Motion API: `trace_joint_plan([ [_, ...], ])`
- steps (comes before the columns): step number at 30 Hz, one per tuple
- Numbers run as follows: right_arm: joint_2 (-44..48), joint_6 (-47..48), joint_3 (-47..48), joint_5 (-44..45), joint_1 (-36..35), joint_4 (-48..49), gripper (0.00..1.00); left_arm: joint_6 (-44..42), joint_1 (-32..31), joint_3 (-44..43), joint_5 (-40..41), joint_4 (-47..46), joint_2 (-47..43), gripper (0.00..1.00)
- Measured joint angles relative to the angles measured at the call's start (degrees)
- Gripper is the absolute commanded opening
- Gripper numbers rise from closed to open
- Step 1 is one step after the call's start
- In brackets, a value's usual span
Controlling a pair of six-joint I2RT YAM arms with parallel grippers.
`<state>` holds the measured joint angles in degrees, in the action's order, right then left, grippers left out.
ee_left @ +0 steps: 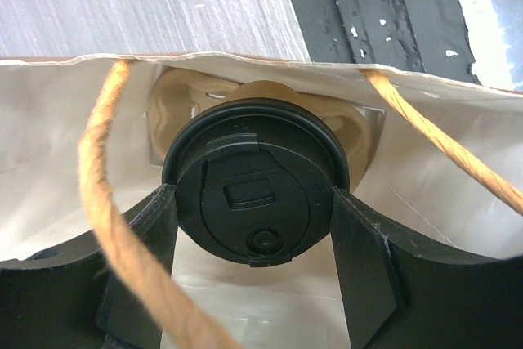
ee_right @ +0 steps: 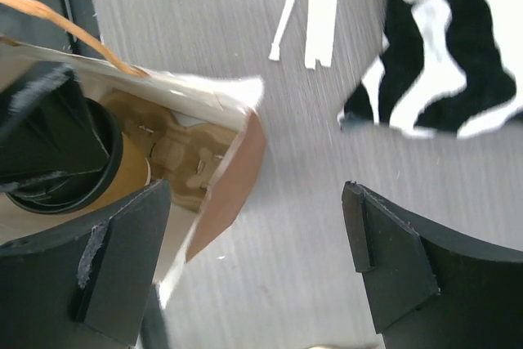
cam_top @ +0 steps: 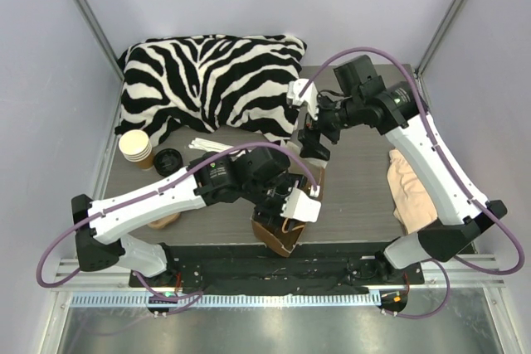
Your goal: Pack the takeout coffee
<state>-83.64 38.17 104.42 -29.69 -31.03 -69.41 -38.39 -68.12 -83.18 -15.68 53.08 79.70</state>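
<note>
Takeout coffee (ee_left: 255, 190) in bag (ee_left: 49, 161), grey tbl (ee_left: 163, 6).

The takeout coffee (ee_left: 255, 194) has a black plastic lid, smooth with a dull sheen, over a matt brown kraft paper wall. The bag (ee_left: 49, 161) around it is paper, white and lightly creased inside and brown outside, with handles (ee_left: 102, 194) of rough twisted tan cord. The fingers of the left pincer (ee_left: 255, 230) and right pincer (ee_right: 257, 259) are matt black plastic, the right one's scuffed pale along an edge. The table (ee_right: 302, 218) is matt grey with a fine streaked grain. The far pillow (cam_top: 211, 80) is soft zebra-print cloth. The arm shells (cam_top: 141, 202) are glossy white plastic.
</note>
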Motion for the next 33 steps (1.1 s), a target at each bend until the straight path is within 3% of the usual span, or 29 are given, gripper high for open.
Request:
trace_joint_plan([
  [6,-1.5,8.7,0.1,-1.7,-5.4,0.3,0.92,-1.1,0.0,0.0,-0.7,1.0,0.7,0.17],
  [11,-1.9,14.0,-1.4,-1.8,-9.7,1.3,0.81,-1.2,0.0,0.0,-0.9,1.4,0.8,0.17],
  [14,-2.8,15.5,-1.9,-1.8,-11.8,2.4,0.58,-1.1,0.0,0.0,-0.9,1.7,0.8,0.17],
  [15,-3.3,16.1,-2.0,-2.3,-12.2,2.6,0.41,-1.2,0.0,0.0,-1.0,2.0,0.8,0.16],
  [17,-3.5,16.9,-2.2,-2.5,-12.4,3.1,0.26,-1.1,0.0,0.0,-1.0,3.4,0.8,0.16],
  [18,-3.5,17.0,-2.2,-2.3,-12.5,3.2,0.11,-1.1,0.0,0.0,-0.9,3.7,0.8,0.16],
  [19,-3.5,17.1,-2.2,-2.2,-12.6,3.2,0.04,-1.1,0.0,0.0,-0.8,3.9,0.8,0.16],
  [25,-3.4,13.8,-2.2,-0.3,-13.3,3.7,0.01,0.3,1.0,0.0,-0.2,5.2,-0.1,0.15],
  [33,1.5,-1.7,-10.2,5.4,-14.1,10.1,0.01,5.4,4.5,1.9,4.2,2.4,-5.0,0.15],
])
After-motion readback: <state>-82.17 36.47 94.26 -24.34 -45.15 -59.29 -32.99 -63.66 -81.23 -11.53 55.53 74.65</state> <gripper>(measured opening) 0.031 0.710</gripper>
